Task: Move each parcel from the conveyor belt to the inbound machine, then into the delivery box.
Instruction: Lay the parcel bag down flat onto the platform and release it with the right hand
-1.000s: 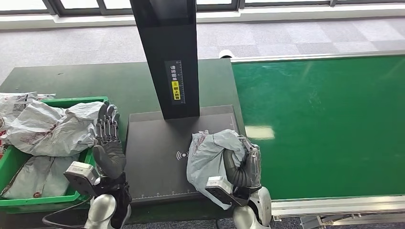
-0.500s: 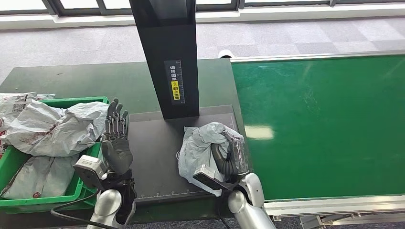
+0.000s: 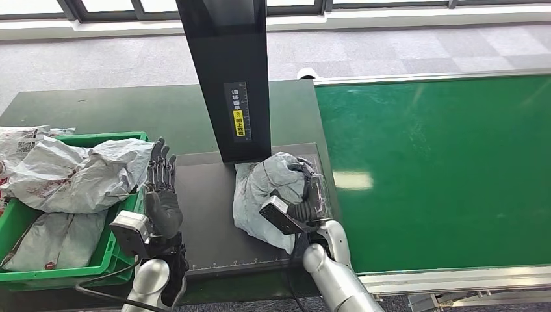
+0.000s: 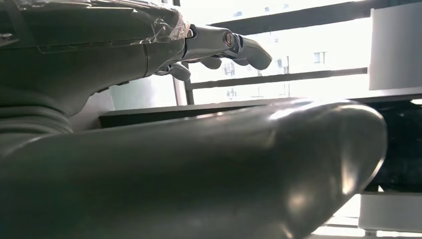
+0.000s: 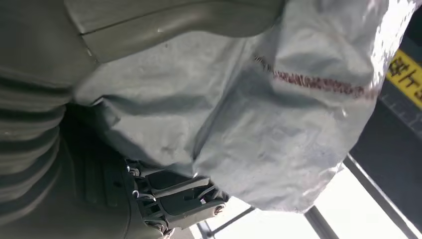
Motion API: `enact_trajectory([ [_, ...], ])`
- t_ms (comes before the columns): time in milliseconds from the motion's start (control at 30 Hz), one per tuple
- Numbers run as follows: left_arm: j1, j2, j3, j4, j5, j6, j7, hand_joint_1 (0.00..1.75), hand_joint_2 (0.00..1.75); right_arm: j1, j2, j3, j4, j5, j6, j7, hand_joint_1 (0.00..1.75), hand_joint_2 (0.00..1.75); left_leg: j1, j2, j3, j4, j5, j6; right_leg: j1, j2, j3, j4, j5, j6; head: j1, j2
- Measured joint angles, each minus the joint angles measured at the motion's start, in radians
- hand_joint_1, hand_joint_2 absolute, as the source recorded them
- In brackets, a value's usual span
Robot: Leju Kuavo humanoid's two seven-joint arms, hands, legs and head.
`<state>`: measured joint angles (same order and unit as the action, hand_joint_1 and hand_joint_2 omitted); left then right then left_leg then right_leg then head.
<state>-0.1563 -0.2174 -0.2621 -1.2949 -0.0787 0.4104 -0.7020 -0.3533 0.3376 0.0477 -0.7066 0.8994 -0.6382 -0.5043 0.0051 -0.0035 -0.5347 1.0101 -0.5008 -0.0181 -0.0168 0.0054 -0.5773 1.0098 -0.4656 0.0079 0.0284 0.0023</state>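
A crumpled grey parcel (image 3: 266,188) lies over the black plate of the inbound machine (image 3: 208,195), close to the foot of its dark column (image 3: 227,71). My right hand (image 3: 305,198) grips the parcel from its right side; in the right wrist view the grey bag (image 5: 278,114) is pressed against the palm with dark fingers (image 5: 174,196) curled under it. My left hand (image 3: 161,188) stands upright with its fingers spread at the plate's left edge, holding nothing; the left wrist view shows the thumb (image 4: 209,169) and extended fingers (image 4: 229,47). The green conveyor belt (image 3: 442,169) lies to the right.
The green delivery box (image 3: 97,140) at the left holds several grey parcels (image 3: 71,172), piled above its rim. More parcels (image 3: 19,140) lie on the dark table beyond it. A white roll (image 3: 305,73) sits at the belt's far corner.
My right hand has carried the parcel left and farther in, up to the column's foot. My left hand has shifted right, to the plate's edge.
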Motion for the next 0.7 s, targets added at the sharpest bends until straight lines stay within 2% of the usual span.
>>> enact_trajectory([
  [167, 0.007, -0.003, 0.024, -0.002, 0.042, 0.083, 0.0, 0.0, 0.0, 0.002, -0.001, 0.088, 0.005, -0.07, 0.109, 0.001, 0.0, 0.0, 0.0, 0.0, 0.0, 0.0, 0.0, 0.0, 0.001, 0.0, -0.001, 0.0, 0.0, 0.0, 0.0, 0.0],
  [267, 0.012, -0.008, 0.039, -0.002, 0.057, 0.113, 0.0, 0.0, 0.0, 0.018, -0.004, 0.14, -0.017, -0.086, 0.129, 0.007, 0.0, 0.0, 0.0, 0.0, -0.001, 0.0, 0.0, 0.0, 0.001, 0.0, -0.001, 0.0, 0.0, 0.0, 0.0, 0.0],
  [400, 0.019, -0.012, 0.049, -0.003, 0.06, 0.144, 0.004, 0.0, 0.0, 0.054, -0.017, 0.18, -0.072, -0.139, 0.17, 0.012, 0.0, 1.75, 0.0, 0.0, -0.001, 0.0, 0.0, 0.0, 0.001, 0.0, -0.001, 0.0, 0.0, 0.0, 0.0, 0.0],
  [500, 0.037, -0.012, 0.05, -0.013, 0.049, 0.177, 0.022, 0.0, 0.0, 0.128, -0.043, 0.211, -0.186, -0.193, 0.235, 0.024, 0.0, 1.75, 0.0, -0.001, -0.001, 0.0, 0.0, 0.0, 0.0, 0.0, -0.001, 0.0, 0.0, 0.0, 0.0, 0.0],
  [700, 0.064, -0.012, 0.05, -0.041, 0.035, 0.204, 0.04, 0.0, 0.0, 0.228, -0.083, 0.255, -0.369, -0.184, 0.254, 0.06, 0.0, 1.75, 0.0, -0.001, -0.003, 0.0, 0.0, 0.0, 0.0, 0.0, -0.003, 0.0, 0.0, 0.0, 0.0, 0.0],
])
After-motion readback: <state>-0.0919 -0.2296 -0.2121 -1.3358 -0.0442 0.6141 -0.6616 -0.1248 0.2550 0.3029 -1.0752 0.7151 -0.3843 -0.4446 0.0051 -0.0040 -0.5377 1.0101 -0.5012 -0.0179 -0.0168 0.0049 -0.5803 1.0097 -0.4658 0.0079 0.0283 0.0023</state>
